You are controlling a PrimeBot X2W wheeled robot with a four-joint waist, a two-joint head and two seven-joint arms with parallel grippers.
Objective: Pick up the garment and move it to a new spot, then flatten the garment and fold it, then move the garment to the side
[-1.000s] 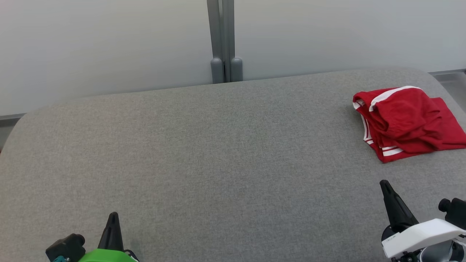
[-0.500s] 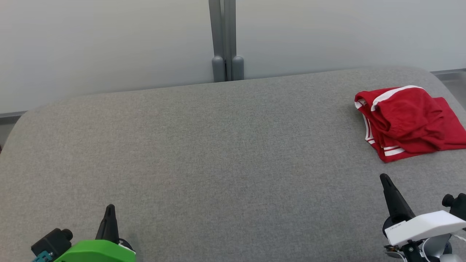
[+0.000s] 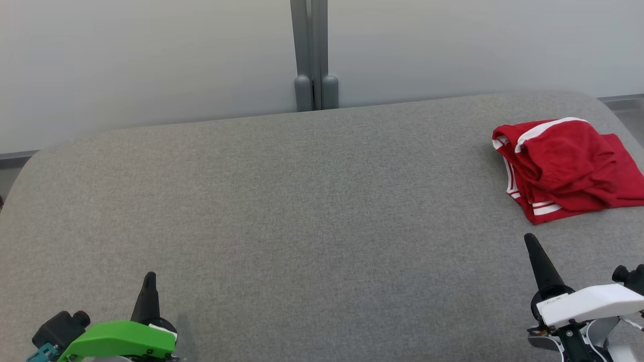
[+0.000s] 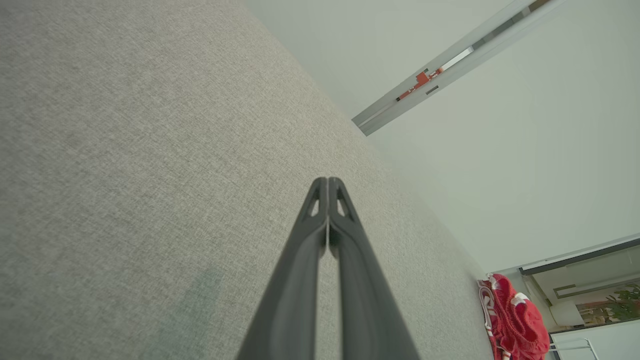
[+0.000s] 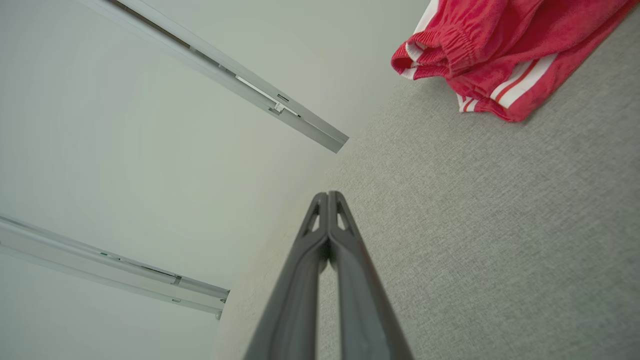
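Garment (image 3: 568, 168) heaped far right on table (image 3: 302, 201); left pincer (image 3: 150, 281), right pincer (image 3: 531, 244) pressed together, empty.

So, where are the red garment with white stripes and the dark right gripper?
red garment with white stripes (image 3: 563, 166): head view, crumpled red middle.
right gripper (image 3: 531, 244): head view, shut dark fingertips.

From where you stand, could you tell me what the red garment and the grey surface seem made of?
Red garment: probably soft knit or terry-like cloth, matte, judging by its limp folds and gathered elastic band. Grey surface: apparently woven upholstery fabric, matte, showing a fine flecked weave.
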